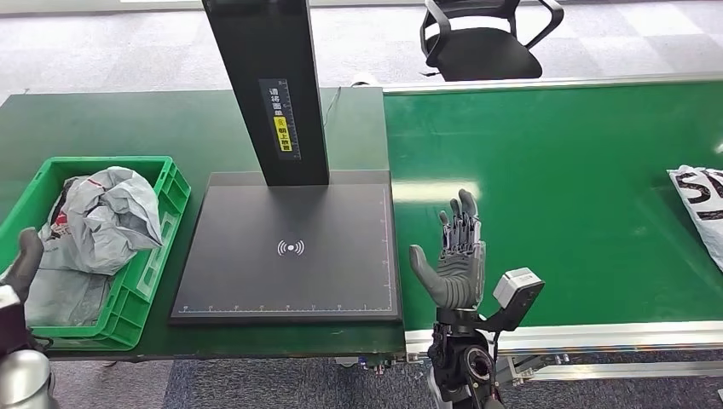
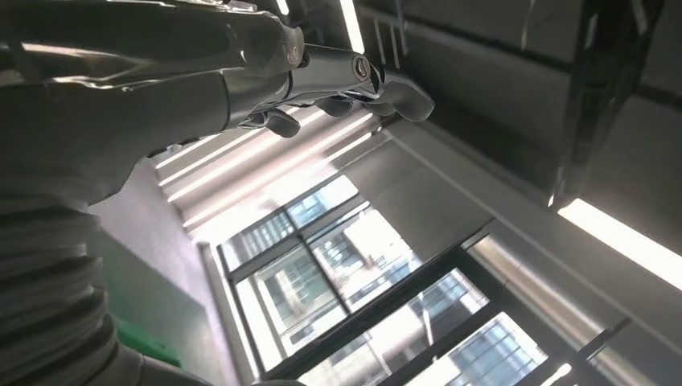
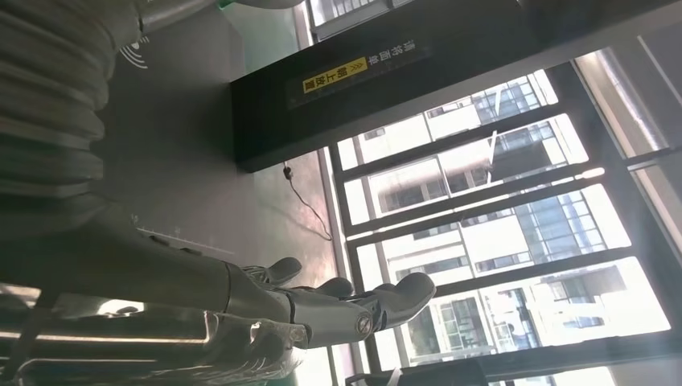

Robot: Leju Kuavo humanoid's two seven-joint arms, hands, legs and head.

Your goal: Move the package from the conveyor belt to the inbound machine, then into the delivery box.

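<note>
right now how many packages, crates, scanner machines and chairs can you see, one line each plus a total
packages: 2, a crumpled grey package in the crate and a white package on the conveyor belt
green crate: 1
inbound machine: 1
black office chair: 1
total: 5

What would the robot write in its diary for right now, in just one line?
right robot hand: open, raised over belt edge | left robot hand: by green crate, grasp unclear | package: on conveyor belt | scanner plate: bare
</note>
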